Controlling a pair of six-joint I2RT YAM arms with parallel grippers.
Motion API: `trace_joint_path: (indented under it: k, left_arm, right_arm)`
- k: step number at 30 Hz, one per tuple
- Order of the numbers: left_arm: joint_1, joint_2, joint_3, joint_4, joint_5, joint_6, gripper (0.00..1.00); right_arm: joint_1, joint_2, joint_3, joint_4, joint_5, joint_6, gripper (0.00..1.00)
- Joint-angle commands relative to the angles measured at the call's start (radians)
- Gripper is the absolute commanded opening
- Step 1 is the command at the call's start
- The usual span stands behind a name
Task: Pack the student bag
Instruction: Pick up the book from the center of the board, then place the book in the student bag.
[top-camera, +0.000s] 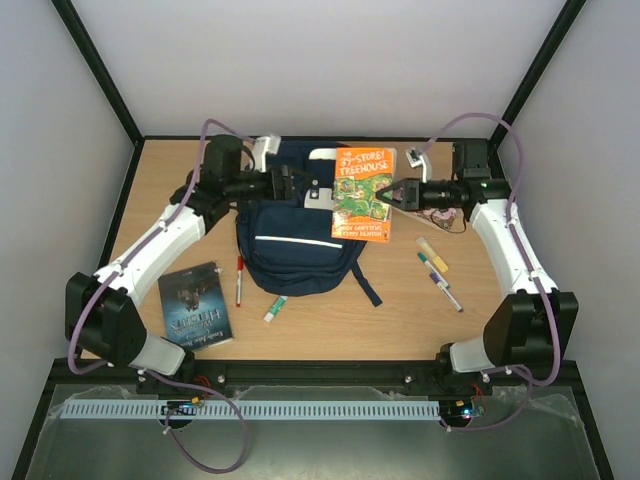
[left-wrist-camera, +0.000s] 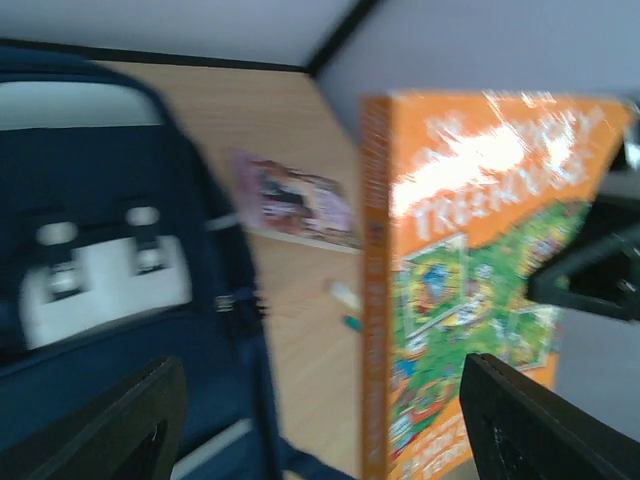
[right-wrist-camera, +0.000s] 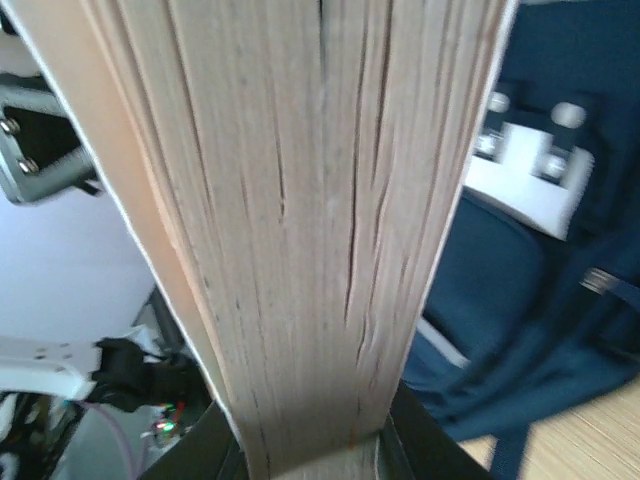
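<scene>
Wooden bench (top-camera: 150, 200), white walls. The bag (top-camera: 290, 250) lies centre-far. The right pincer (top-camera: 393, 193) is clamped on the book (top-camera: 363, 190) over it; the left pincer (top-camera: 298, 184) gapes empty. Judged: the opening should be held wide and the book lowered spine-first.

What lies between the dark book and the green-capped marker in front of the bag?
A red pen lies there, touching neither the dark book nor the green-capped marker. The top external view shows it.
</scene>
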Motion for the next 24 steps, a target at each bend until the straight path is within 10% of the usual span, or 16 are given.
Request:
trace_joint_path:
  k: [1, 14, 24]
  left_arm:
    - [0.093, 0.035, 0.028, -0.207, -0.217, 0.035, 0.78]
    - [0.269, 0.286, 0.055, -0.374, -0.533, -0.010, 0.75]
    - [0.267, 0.390, 0.027, -0.325, -0.499, -0.045, 0.71]
  right_arm:
    - [-0.069, -0.007, -0.102, 0.034, 0.057, -0.073, 0.01]
    - [-0.086, -0.114, -0.368, 0.140, 0.147, -0.133, 0.01]
    - [-0.087, -0.070, -0.381, 0.155, 0.223, -0.136, 0.01]
